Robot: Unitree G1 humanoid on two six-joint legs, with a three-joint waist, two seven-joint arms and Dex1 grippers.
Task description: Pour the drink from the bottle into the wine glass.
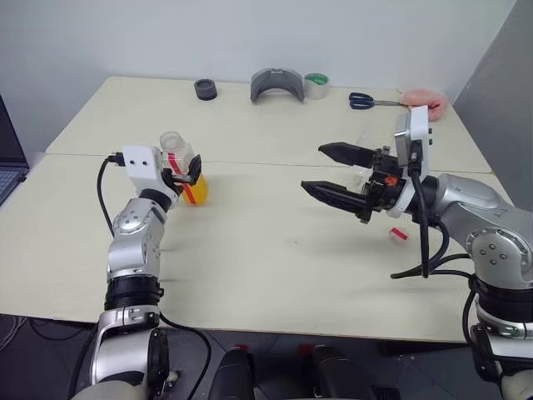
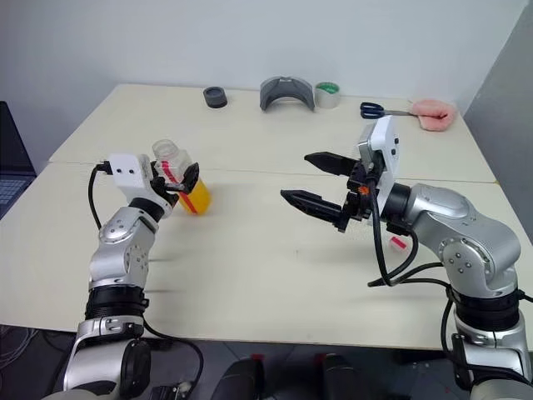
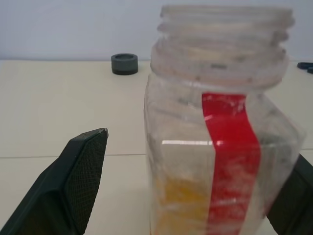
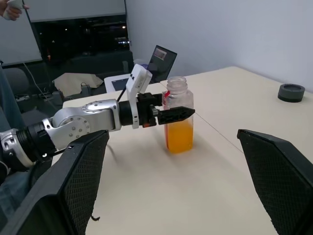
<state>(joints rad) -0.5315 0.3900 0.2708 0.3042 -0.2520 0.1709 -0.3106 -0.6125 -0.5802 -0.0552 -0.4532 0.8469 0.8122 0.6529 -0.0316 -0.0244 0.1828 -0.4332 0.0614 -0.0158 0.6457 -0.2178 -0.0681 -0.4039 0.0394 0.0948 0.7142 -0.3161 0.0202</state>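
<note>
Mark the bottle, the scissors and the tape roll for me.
bottle [image 4: 179, 120]: right wrist view, on its orange-filled body.
scissors [image 1: 361, 101]: left eye view, on the dark handles.
tape roll [image 2: 327, 95]: right eye view, on its outer side.

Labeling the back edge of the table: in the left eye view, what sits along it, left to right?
Black ring → grey curved piece → tape roll → scissors → pink object.

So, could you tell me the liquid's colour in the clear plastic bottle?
Orange-yellow liquid, clearest in the right wrist view.
</note>
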